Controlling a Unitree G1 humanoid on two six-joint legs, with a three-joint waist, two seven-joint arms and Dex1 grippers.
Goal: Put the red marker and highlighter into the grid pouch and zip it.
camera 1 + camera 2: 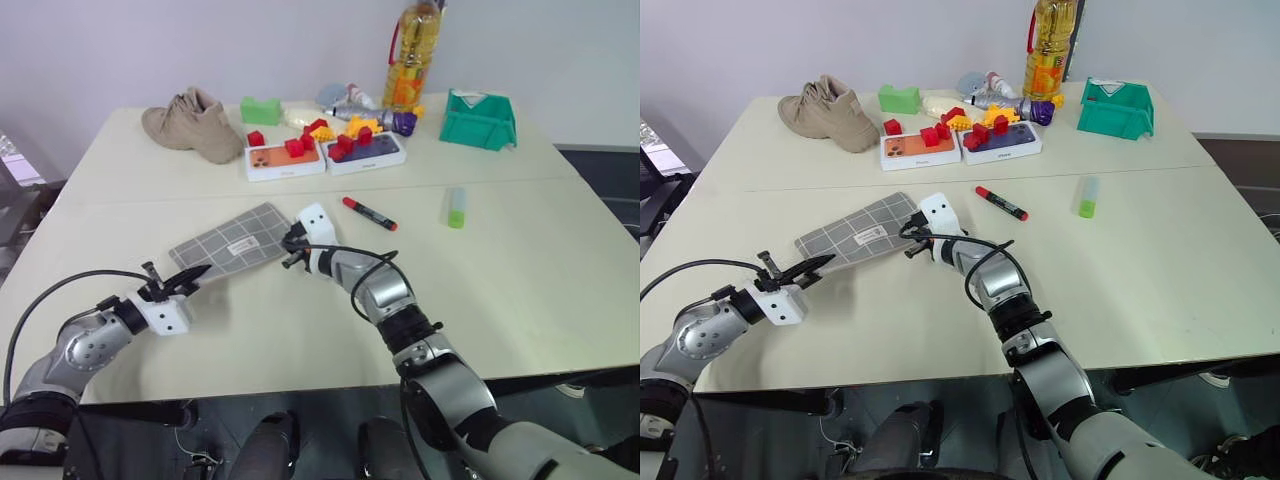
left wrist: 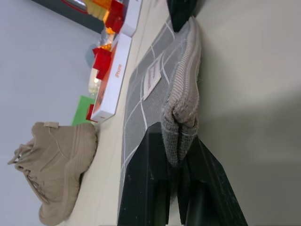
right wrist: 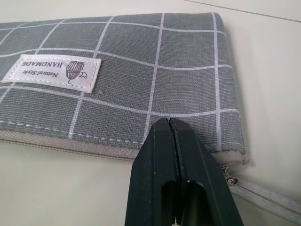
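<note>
Shoe (image 1: 191,122), toy blocks (image 1: 300,143) behind grid pouch (image 1: 232,243).

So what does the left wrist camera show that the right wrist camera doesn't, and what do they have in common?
Left wrist view: the left gripper shut on one end of the flat grey fabric grid pouch, its fingers pinching the zipper edge, with the tan suede shoe, the white phone boxes and red toy blocks beyond.

Right wrist view: the shut right gripper at the pouch's zipper side, with the pale zipper pull trailing past the corner.

Both: the grid pouch with its white centre label lying on the cream table.
</note>
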